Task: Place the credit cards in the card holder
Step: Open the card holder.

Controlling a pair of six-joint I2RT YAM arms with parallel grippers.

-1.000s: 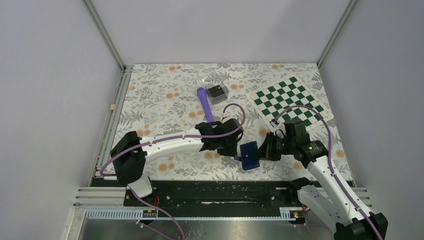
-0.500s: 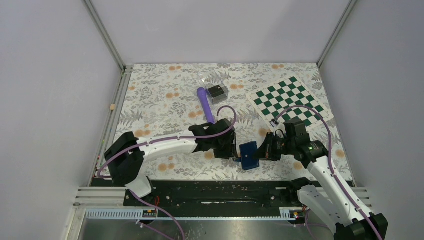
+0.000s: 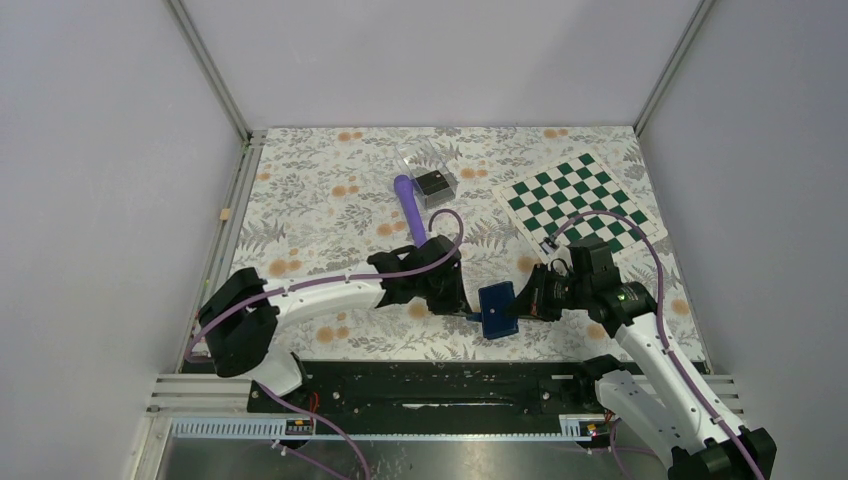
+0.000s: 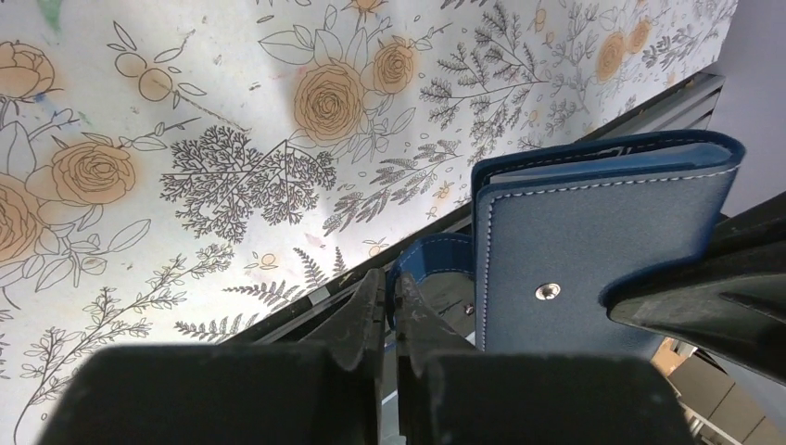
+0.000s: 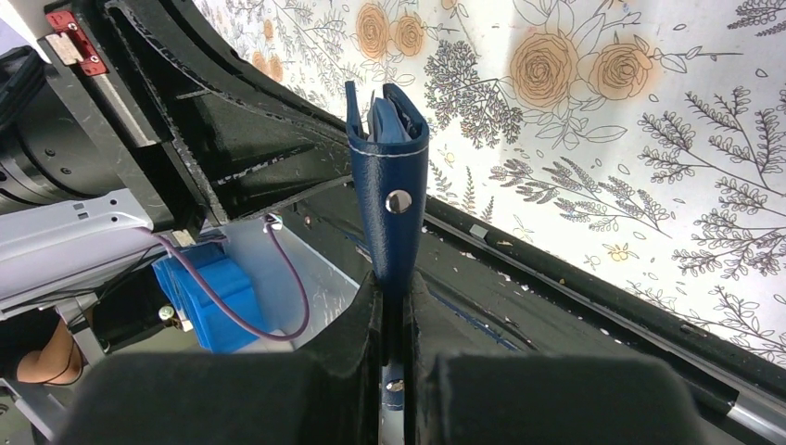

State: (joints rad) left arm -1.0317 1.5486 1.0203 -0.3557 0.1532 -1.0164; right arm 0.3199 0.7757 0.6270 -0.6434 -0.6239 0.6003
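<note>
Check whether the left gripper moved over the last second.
Yes. The left gripper has pulled slightly left, away from the checkered mat, which lies unmoved; it grips the card holder by its tab.

Plain grey walls (image 3: 100, 150) enclose a table (image 3: 244, 215) covered by a white cloth (image 3: 310, 185) printed with orange roses and grey leaves. Metal posts (image 3: 207, 68) rise at the back corners. The light is soft and even.

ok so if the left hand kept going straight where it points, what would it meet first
The card holder: its snap tab sits right at the tips of the left hand, seemingly pinched. Depth is unclear, but nothing else lies between.
</note>
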